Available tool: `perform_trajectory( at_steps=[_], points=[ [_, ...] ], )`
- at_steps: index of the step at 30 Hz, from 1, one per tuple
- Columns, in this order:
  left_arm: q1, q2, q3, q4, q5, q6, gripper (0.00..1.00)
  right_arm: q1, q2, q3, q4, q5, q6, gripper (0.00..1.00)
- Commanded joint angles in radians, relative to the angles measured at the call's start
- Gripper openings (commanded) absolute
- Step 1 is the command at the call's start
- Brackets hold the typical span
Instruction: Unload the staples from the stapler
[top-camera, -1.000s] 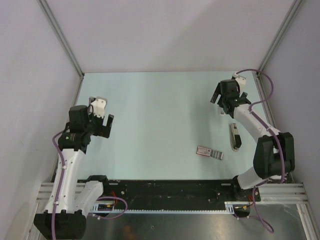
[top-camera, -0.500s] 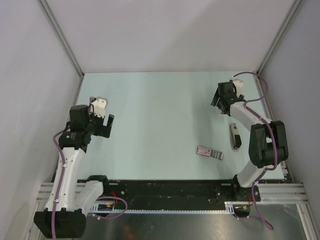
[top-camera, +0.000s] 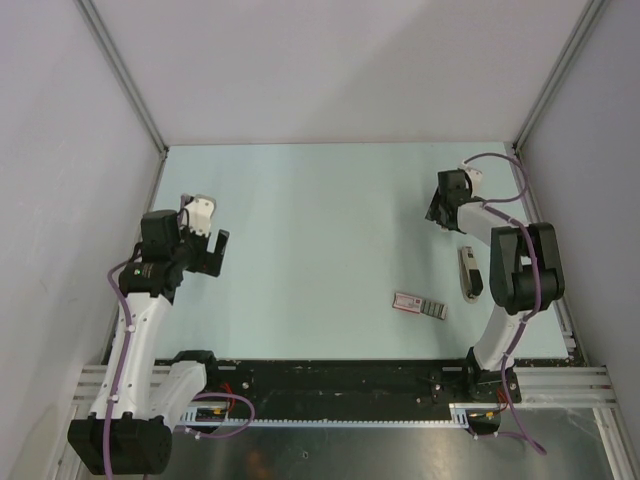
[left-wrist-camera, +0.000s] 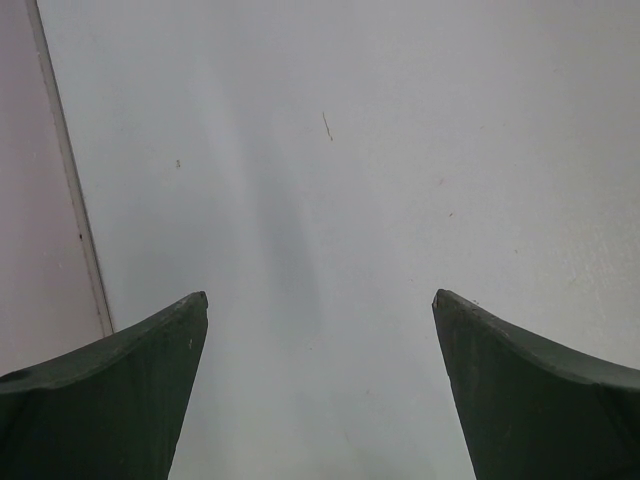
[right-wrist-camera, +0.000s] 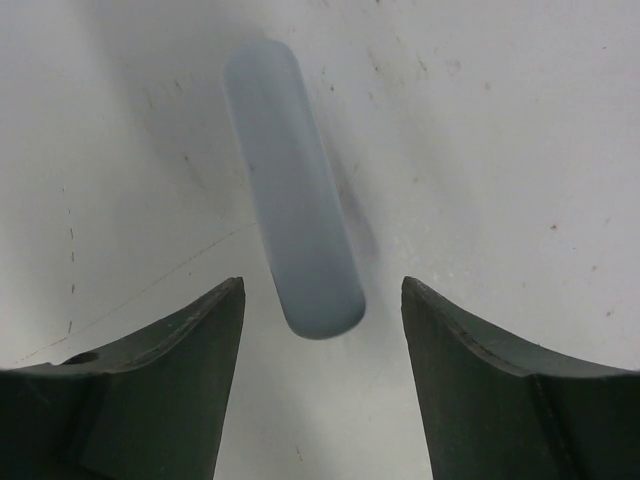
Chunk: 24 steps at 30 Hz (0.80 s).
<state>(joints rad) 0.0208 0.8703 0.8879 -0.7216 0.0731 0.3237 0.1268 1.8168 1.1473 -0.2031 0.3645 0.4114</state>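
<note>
readable text: none | stapler: nothing legible | flat pink-and-grey box: print too small to read

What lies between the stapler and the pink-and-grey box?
Nothing. In the top external view, only bare table separates the stapler from the pink-and-grey box. The two lie apart, not touching.

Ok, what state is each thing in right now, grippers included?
Stapler: lying flat on the table, untouched; open or shut too small to tell.
Staples: loose strip on the table, ungripped.
Pink-and-grey box: lying flat, untouched.
Left gripper: open, empty.
Right gripper: open, straddling the strip, not touching it.
</note>
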Motion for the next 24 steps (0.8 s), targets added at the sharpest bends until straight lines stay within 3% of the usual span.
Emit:
perform_trajectory(
  at_steps=[1, 14, 24],
  points=[
    [0.004, -0.001, -0.007, 0.006, -0.006, 0.018, 0.99, -0.003, 0.030, 0.046, 0.044, -0.014, -0.018, 0.67],
    [0.004, 0.008, -0.011, 0.008, 0.028, 0.025, 1.00, -0.008, 0.052, 0.087, 0.027, 0.004, -0.030, 0.54],
    [0.005, -0.010, -0.015, 0.008, 0.039, 0.031, 0.99, 0.005, 0.069, 0.098, 0.012, -0.009, -0.034, 0.29]
  ],
)
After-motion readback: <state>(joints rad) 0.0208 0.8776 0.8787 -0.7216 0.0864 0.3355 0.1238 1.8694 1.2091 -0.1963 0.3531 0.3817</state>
